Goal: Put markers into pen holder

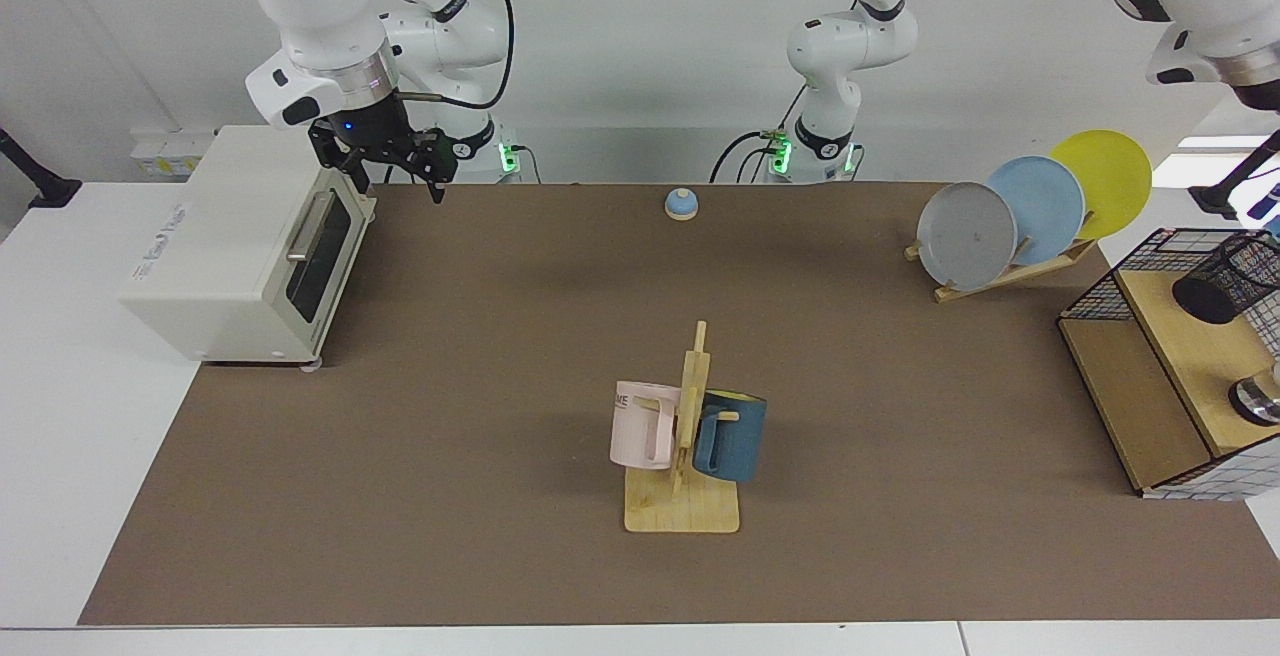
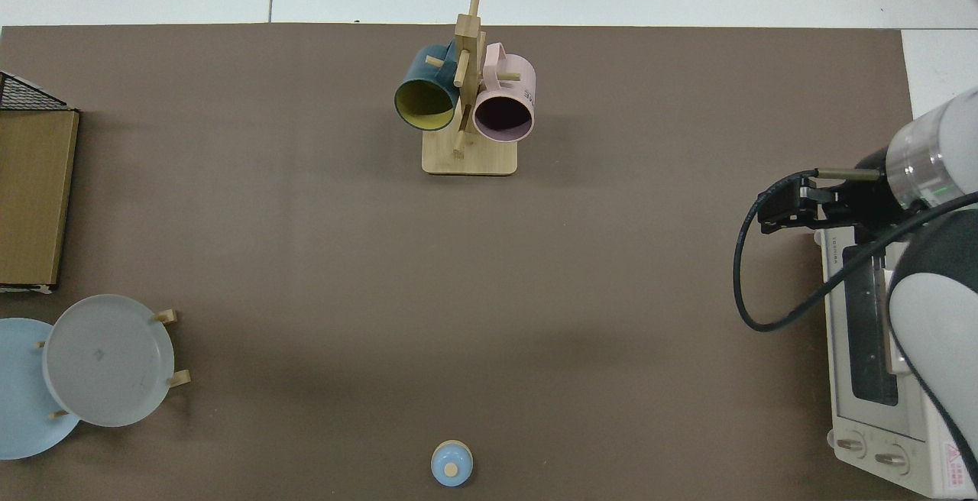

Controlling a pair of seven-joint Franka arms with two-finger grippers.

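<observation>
The pen holder (image 1: pixel 1228 279), a black wire-mesh cup with a dark base, sits on the top wooden shelf at the far right of the facing view. Just above it, at the frame's edge, the blue end of a marker (image 1: pixel 1265 203) hangs in the air. It hangs below my left arm's wrist (image 1: pixel 1225 41); the left gripper's fingers are cut off by the edge. My right gripper (image 1: pixel 398 179) is open and empty, hovering at the toaster oven's upper front corner, and it shows in the top view as well (image 2: pixel 770 211). The top view shows neither marker nor pen holder.
A white toaster oven (image 1: pixel 235 241) stands at the mat's left. A wooden mug tree (image 1: pixel 690 456) with a pink and a blue mug is in the middle. A plate rack (image 1: pixel 1035 211), a small blue bell (image 1: pixel 681 203) and the wire basket with shelves (image 1: pixel 1150 376) are also here.
</observation>
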